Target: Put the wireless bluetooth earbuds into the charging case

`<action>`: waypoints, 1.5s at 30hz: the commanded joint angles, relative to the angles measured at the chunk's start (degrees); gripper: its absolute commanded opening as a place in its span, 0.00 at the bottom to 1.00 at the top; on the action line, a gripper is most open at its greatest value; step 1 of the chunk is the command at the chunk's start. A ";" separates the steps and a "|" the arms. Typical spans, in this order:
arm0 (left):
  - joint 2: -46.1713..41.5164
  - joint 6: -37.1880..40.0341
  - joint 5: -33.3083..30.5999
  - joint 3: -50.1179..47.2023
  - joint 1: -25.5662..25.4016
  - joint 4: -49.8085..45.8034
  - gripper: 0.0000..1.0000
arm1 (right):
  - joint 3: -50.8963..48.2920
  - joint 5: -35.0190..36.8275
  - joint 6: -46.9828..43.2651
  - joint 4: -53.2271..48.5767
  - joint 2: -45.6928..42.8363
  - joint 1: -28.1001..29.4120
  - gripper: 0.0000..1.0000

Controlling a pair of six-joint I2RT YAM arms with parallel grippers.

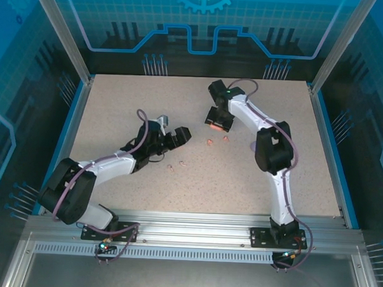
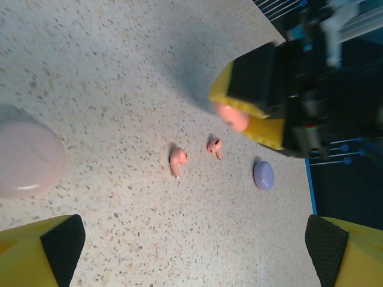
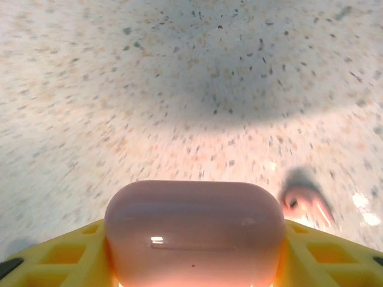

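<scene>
Above the table (image 1: 117, 102), right tool (image 1: 218, 124) tight around charging case (image 3: 194, 233); left tool (image 1: 176, 128) wide.

Left arm (image 1: 108, 165): base at near edge of table (image 1: 117, 102), left side. Elbow folded low, forearm stretched toward table centre. Left gripper (image 1: 178, 134) over table, left of centre, jaws spread wide with nothing between them. Black pads (image 2: 60, 242) on yellow fingers sit far apart in wrist view.

Right arm (image 1: 276, 166): base at table's near edge, right side. Upper link rises, forearm reaches toward table's far middle, wrist tipped down. Right gripper (image 1: 218, 122) clamped on case (image 3: 194, 230), yellow fingers (image 3: 323, 245) either side, held above table surface.
</scene>
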 commanded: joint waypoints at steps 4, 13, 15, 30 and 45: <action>1.90 -1.24 -10.64 -4.43 -7.58 18.62 0.99 | -11.67 -4.34 8.32 5.49 -11.73 1.17 0.53; 11.81 -1.76 -12.85 -3.80 -13.04 30.86 0.88 | -26.95 -6.68 17.70 12.64 -20.95 3.59 0.53; 14.51 -2.57 -12.77 -3.26 -13.57 33.44 0.83 | -28.72 -6.70 19.09 13.50 -22.09 4.07 0.53; 25.24 -4.28 -13.98 2.38 -16.76 38.60 0.63 | -32.33 -7.57 22.24 15.09 -23.82 5.66 0.52; 29.01 -3.80 -15.42 6.21 -16.64 38.77 0.48 | -32.34 -8.74 22.06 15.65 -24.03 5.74 0.51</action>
